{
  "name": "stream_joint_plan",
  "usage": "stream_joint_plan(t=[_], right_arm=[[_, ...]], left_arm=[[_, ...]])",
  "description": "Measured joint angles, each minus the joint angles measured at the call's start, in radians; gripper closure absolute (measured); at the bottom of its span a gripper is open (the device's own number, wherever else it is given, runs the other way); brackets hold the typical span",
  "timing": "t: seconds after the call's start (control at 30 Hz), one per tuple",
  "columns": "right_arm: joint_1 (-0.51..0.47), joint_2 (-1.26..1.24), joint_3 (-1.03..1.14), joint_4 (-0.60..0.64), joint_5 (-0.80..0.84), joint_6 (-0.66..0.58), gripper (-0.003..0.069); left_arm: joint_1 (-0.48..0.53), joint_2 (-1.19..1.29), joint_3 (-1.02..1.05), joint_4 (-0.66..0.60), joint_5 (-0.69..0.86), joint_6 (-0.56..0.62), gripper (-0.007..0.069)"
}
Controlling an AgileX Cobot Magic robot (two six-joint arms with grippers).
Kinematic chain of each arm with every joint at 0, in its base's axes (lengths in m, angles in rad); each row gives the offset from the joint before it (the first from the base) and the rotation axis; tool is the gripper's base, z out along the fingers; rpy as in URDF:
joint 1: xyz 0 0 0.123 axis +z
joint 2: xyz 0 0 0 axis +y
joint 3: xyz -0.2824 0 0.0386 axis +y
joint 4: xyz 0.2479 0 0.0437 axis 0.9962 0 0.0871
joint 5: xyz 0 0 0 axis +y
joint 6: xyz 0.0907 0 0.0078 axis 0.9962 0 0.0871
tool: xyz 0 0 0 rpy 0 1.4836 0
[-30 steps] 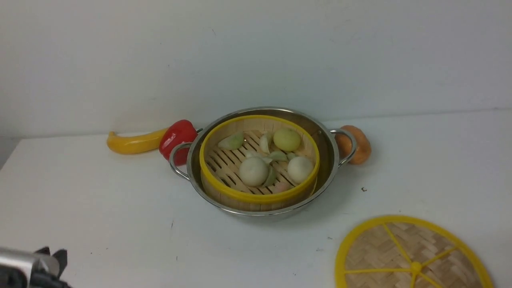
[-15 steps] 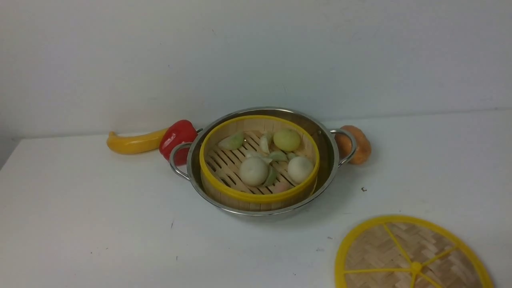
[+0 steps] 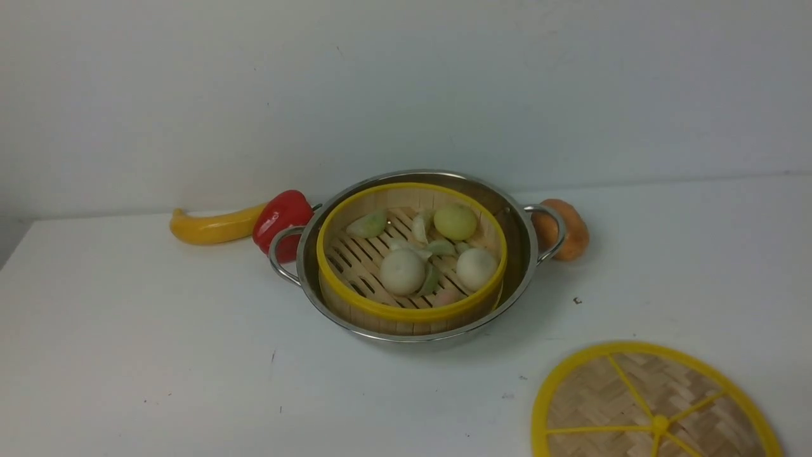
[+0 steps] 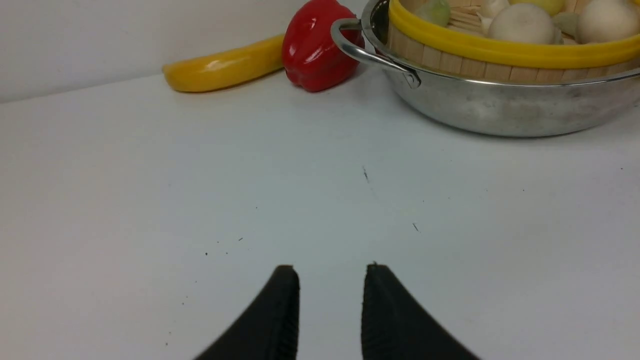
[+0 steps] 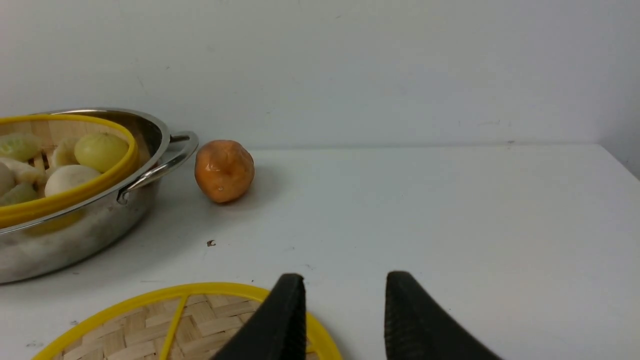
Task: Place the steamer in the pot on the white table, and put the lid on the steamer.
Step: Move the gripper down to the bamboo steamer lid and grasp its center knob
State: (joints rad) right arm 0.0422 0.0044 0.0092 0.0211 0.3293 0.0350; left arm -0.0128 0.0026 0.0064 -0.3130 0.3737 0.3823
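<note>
The steel pot (image 3: 519, 257) stands at the middle of the white table (image 3: 158, 355). The yellow-rimmed steamer (image 3: 406, 312) sits inside it and holds several buns and dumplings. The woven lid (image 3: 609, 393) lies flat on the table at the front right, apart from the pot. Neither gripper shows in the front view. In the left wrist view my left gripper (image 4: 330, 270) hovers open over bare table, short of the pot (image 4: 500, 110). In the right wrist view my right gripper (image 5: 345, 277) is open and empty, one finger above the edge of the lid (image 5: 200, 320).
A red pepper (image 3: 282, 219) and a long yellow vegetable (image 3: 212, 228) lie behind the pot's left handle. An orange fruit (image 3: 571, 228) sits against the right handle. A white wall rises behind the table.
My left arm showed at the front view's bottom-left corner a second ago and has since drawn out of that view. Pot, steamer and lid have not moved.
</note>
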Motion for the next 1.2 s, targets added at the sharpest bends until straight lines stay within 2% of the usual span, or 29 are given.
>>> stream_joint_plan(t=[0.67,0.97,1.07,1.2], right_arm=[[0.0,0.0,0.0,0.0,0.0,0.0,0.0416],[0.0,-0.004,0.0,-0.013,-0.05,0.005,0.0416],[0.0,-0.004,0.0,0.028,-0.1,0.055,0.0416],[0.0,-0.004,-0.003,0.073,-0.262,0.101,0.0416]], left_arm=[[0.0,0.0,0.0,-0.001,0.0,0.0,0.0415],[0.0,0.0,0.0,-0.001,0.0,0.0,0.0415],[0.0,0.0,0.0,-0.001,0.0,0.0,0.0413],[0.0,0.0,0.0,-0.001,0.0,0.0,0.0403]])
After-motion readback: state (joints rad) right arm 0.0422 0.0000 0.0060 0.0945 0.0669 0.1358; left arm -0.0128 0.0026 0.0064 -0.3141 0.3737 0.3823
